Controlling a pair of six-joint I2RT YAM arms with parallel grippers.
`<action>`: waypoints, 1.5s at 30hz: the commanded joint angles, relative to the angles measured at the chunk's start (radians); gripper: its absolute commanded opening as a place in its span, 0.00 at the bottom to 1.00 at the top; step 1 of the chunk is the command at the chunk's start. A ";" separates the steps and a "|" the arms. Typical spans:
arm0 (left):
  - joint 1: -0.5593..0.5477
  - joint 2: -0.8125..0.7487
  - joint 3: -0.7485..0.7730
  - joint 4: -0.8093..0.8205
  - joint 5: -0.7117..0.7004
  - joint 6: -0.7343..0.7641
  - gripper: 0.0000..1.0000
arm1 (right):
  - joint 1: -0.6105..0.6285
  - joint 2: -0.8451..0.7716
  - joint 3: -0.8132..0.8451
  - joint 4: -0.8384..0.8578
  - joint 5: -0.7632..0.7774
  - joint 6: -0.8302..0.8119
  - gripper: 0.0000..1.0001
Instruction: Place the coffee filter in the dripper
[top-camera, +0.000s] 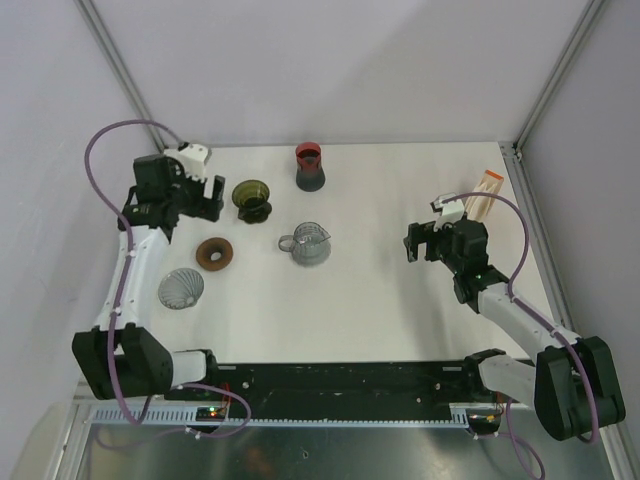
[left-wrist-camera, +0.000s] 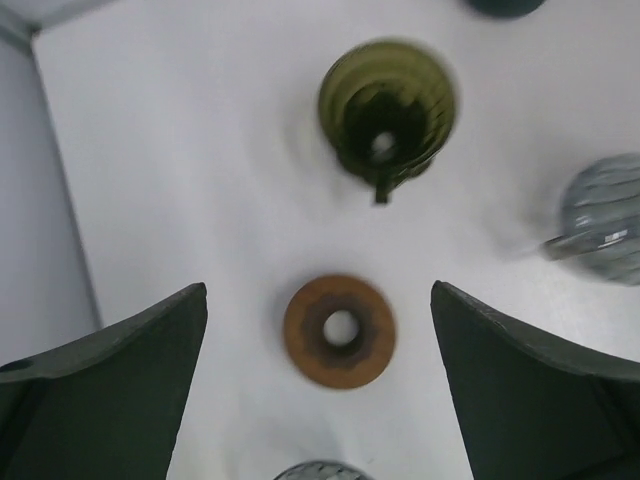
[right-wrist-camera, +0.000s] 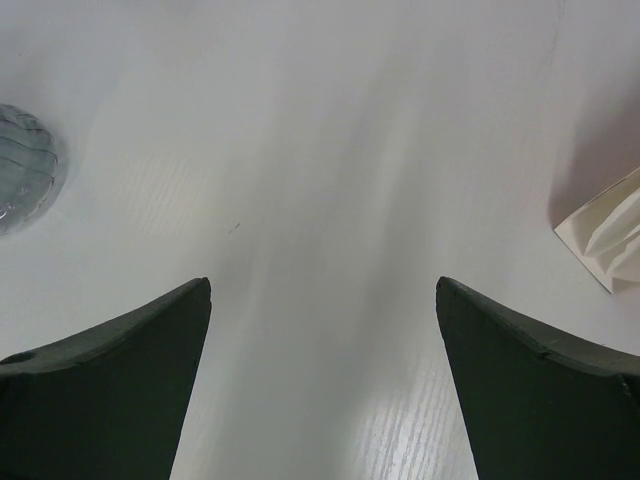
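Observation:
A stack of white paper coffee filters (top-camera: 487, 193) stands at the back right of the table; its folded edge (right-wrist-camera: 608, 240) shows at the right of the right wrist view. My right gripper (top-camera: 413, 244) (right-wrist-camera: 323, 282) hangs open over bare table, left of the filters, with nothing between its fingers. An olive-green dripper (top-camera: 252, 198) (left-wrist-camera: 388, 118) sits at the back left. My left gripper (top-camera: 208, 196) (left-wrist-camera: 318, 290) is open just left of it and holds nothing. In its wrist view a brown ring (left-wrist-camera: 340, 330) lies on the table between the fingers.
A dark container with a red top (top-camera: 310, 165) stands at the back centre. A clear glass jug with a handle (top-camera: 309, 243) (left-wrist-camera: 605, 218) sits mid-table. A ribbed clear cone (top-camera: 181, 288) lies near the left arm. The brown ring (top-camera: 215, 252) lies between them.

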 joint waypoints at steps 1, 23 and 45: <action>0.088 0.054 -0.052 -0.069 -0.058 0.158 0.96 | 0.009 -0.029 0.040 0.015 0.006 0.007 0.99; 0.143 0.469 -0.037 -0.034 -0.145 0.262 0.67 | 0.020 -0.044 0.040 0.009 0.015 0.002 0.99; 0.168 0.406 -0.058 -0.008 -0.093 0.209 0.00 | 0.021 -0.039 0.040 0.006 0.023 0.002 0.99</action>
